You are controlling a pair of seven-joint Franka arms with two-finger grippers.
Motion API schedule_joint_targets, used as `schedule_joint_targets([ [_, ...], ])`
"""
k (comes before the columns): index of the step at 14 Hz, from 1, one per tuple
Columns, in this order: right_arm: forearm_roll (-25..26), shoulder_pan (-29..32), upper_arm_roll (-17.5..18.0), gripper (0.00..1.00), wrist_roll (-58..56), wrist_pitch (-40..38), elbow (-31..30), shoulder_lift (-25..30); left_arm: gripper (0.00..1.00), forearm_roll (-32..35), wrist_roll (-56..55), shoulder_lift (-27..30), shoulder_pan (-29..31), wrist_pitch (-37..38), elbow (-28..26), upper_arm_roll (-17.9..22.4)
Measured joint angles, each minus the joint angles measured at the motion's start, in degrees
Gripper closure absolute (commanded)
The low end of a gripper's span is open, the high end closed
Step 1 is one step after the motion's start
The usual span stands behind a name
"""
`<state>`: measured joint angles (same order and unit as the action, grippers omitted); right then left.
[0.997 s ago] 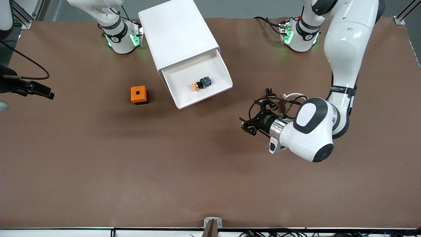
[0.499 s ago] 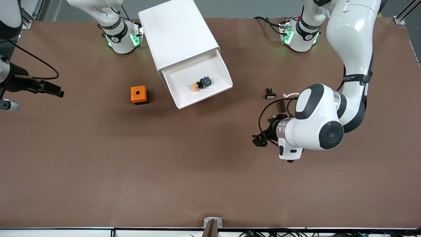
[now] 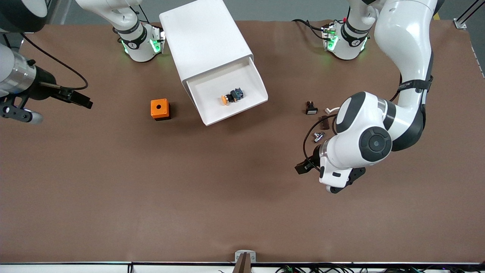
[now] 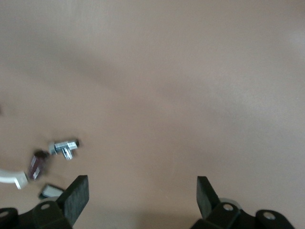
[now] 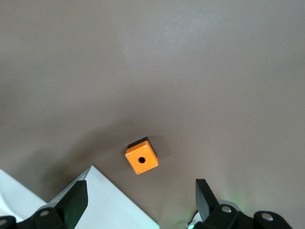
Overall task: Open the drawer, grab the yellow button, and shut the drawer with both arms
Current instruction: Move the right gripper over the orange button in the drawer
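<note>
The drawer (image 3: 227, 94), uppermost in the white cabinet (image 3: 204, 38), stands pulled out toward the front camera, and the button (image 3: 232, 96) lies on its side in the middle of the drawer's floor, orange cap pointing toward the right arm's end of the table. The orange cube (image 3: 159, 109) with its round hole sits on the brown table (image 3: 151, 197) just beside the drawer's front, toward the right arm's end. The left gripper (image 4: 142, 195) hangs over bare table toward the left arm's end, nearer the front camera than the drawer; its fingers (image 4: 76, 196) are spread wide and hold nothing. Near it on the table lie a small black switch (image 3: 311, 109) with a white cap, a silver metal piece (image 3: 318, 136), a dark brown part (image 3: 324, 122) and a white clip (image 3: 330, 110). The right gripper (image 5: 142, 195) is up over the table at the right arm's end, its fingers (image 5: 76, 198) wide apart and empty; its wrist view looks down on the orange cube and a corner of the cabinet.
</note>
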<state>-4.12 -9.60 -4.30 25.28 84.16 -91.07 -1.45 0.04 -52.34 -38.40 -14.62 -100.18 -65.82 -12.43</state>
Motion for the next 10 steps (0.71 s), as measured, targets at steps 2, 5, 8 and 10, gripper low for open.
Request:
schedule_joint_targets([
  [2, -0.9, -2.1, 0.0, 0.00, 5.0, -0.2, 0.0, 0.7, 0.00, 3.9, 1.3, 0.5, -0.2, -0.5, -0.2, -0.7],
  [5, -1.2, -6.1, 0.1, 0.00, 13.1, -0.4, 0.0, 1.7, 0.00, 5.2, 1.5, 0.7, -0.2, -0.7, -0.4, -0.9],
  [8, -1.2, -11.4, 0.1, 0.00, 23.0, -0.2, -0.2, 1.8, 0.00, 5.2, 1.5, 0.7, -0.2, -0.8, -0.5, -2.1],
  [10, -1.2, -15.4, 0.2, 0.00, 29.8, 1.1, -0.8, 1.8, 0.00, 5.2, 1.5, 0.7, -0.2, -0.8, -0.5, -2.4],
])
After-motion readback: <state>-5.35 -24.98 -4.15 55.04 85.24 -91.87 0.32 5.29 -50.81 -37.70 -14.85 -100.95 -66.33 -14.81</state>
